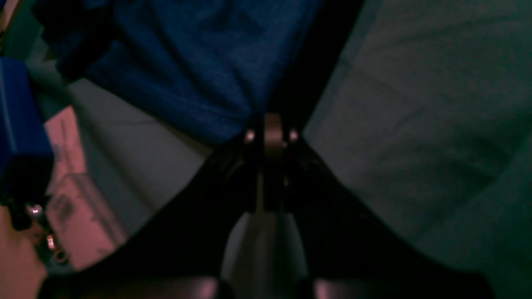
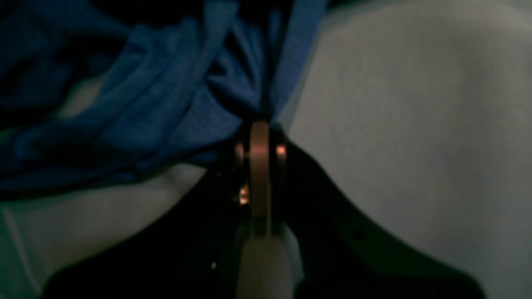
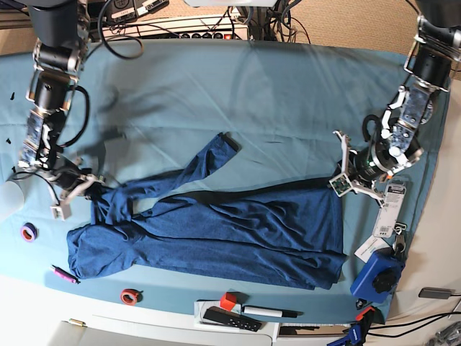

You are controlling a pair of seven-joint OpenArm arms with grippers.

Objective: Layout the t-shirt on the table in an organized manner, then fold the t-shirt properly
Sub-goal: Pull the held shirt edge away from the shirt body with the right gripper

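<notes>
The dark navy t-shirt [image 3: 216, 234] lies spread lengthwise across the front half of the teal table [image 3: 288, 86], one long sleeve angled up toward the middle. My left gripper [image 3: 346, 182] sits at the shirt's upper right corner. In the left wrist view the t-shirt [image 1: 187, 62] runs down into the closed tips of my left gripper [image 1: 272, 124]. My right gripper [image 3: 88, 192] is at the shirt's bunched left end. In the right wrist view my right gripper [image 2: 259, 124] is shut on gathered folds of the t-shirt [image 2: 166, 104], lifted off the table [image 2: 395, 124].
Along the front edge lie a red block [image 3: 229, 300], a black remote [image 3: 230, 318], a marker [image 3: 270, 312], a red tape ring [image 3: 130, 295] and a purple ring [image 3: 29, 232]. A blue clamp [image 3: 378, 274] and paper tags [image 3: 392, 205] sit at the right edge.
</notes>
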